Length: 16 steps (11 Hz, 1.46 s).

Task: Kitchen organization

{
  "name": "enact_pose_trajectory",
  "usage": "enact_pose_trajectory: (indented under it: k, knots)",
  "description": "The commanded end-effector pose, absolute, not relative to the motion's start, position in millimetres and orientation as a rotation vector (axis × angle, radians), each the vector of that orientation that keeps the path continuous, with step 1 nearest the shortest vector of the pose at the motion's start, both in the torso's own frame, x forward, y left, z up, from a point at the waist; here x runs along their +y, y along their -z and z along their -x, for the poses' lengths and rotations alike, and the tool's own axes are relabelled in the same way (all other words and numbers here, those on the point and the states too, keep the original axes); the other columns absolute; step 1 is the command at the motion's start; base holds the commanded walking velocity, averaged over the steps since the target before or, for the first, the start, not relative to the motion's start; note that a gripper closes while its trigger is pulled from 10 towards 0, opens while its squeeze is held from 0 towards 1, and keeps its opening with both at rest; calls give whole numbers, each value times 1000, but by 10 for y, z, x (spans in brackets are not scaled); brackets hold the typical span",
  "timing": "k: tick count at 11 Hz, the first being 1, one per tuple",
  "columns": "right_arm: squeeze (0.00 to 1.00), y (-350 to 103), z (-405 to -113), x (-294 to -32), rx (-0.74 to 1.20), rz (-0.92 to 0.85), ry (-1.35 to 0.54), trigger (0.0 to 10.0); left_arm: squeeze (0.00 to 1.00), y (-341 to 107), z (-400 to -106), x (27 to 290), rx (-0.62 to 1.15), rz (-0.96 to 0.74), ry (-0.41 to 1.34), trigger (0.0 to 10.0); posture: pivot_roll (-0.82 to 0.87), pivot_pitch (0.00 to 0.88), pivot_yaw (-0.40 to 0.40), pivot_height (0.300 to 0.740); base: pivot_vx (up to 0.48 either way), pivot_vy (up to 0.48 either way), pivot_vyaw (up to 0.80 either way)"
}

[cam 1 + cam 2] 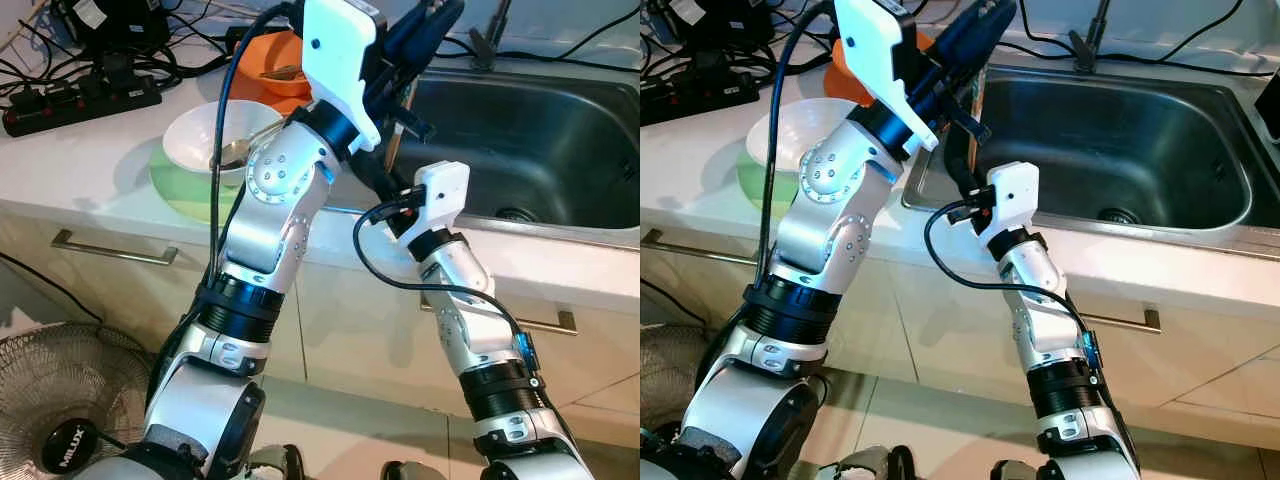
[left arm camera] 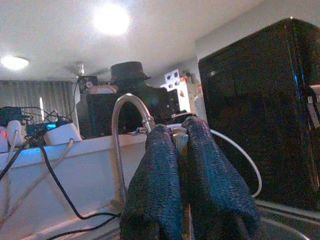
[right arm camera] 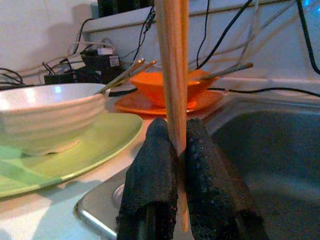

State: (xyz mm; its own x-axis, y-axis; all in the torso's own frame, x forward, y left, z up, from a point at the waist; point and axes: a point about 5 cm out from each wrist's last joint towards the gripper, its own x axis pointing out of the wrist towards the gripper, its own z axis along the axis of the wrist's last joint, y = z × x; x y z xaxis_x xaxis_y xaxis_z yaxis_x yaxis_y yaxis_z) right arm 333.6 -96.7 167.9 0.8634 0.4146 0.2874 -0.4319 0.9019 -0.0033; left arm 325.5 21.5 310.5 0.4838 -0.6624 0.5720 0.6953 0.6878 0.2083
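A pair of wooden chopsticks (image 3: 172, 75) stands nearly upright over the sink's left rim, seen as a thin stick (image 1: 975, 110). My right gripper (image 3: 179, 150) is shut on their lower part, down by the rim (image 1: 962, 165). My left gripper (image 1: 428, 28) is raised above it and shut on pale stick ends (image 2: 179, 136), which look like the top of the same chopsticks. A white bowl (image 1: 205, 135) with a spoon sits on a green plate (image 1: 170, 185) on the counter to the left. Behind it an orange bowl (image 1: 272, 75) holding utensils rests on an orange plate.
The steel sink (image 1: 540, 150) lies to the right, its faucet (image 1: 492, 35) at the back. A black power strip (image 1: 80, 100) and cables clutter the counter's back left. A floor fan (image 1: 50, 420) stands low on the left before the cabinet fronts.
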Motion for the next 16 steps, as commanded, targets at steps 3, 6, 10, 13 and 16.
enact_pose_trajectory:
  k: [3, 6, 10, 13, 16]
  knots:
    - [0, -1747, -3389, -1048, -311, -67, -397, 0, 1000, -3080, -3274, 221, -653, 42, 817, 10000, 15, 91, 68, 740, 0, 0, 0]
    - [0, -1735, -3429, -1097, -299, -66, -358, 0, 1000, -3090, -3274, 248, -654, 64, 811, 10000, 17, 88, 66, 740, 0, 0, 0]
    - [0, -1725, -3602, -1258, -232, -60, -246, 4706, 0, -2976, -3295, 360, -614, 103, 757, 10000, 26, 88, 62, 740, 0, 0, 0]
    - [0, -1973, -3885, -1541, -214, -26, -102, 10000, 0, -2393, -3386, 627, -345, 22, 603, 10000, 27, 86, 61, 740, 0, 0, 0]
    - [0, -1994, -4028, -1610, -107, 62, -81, 10000, 0, -1978, -3325, 649, -152, -25, 588, 10000, 41, 88, 47, 740, 0, 0, 0]
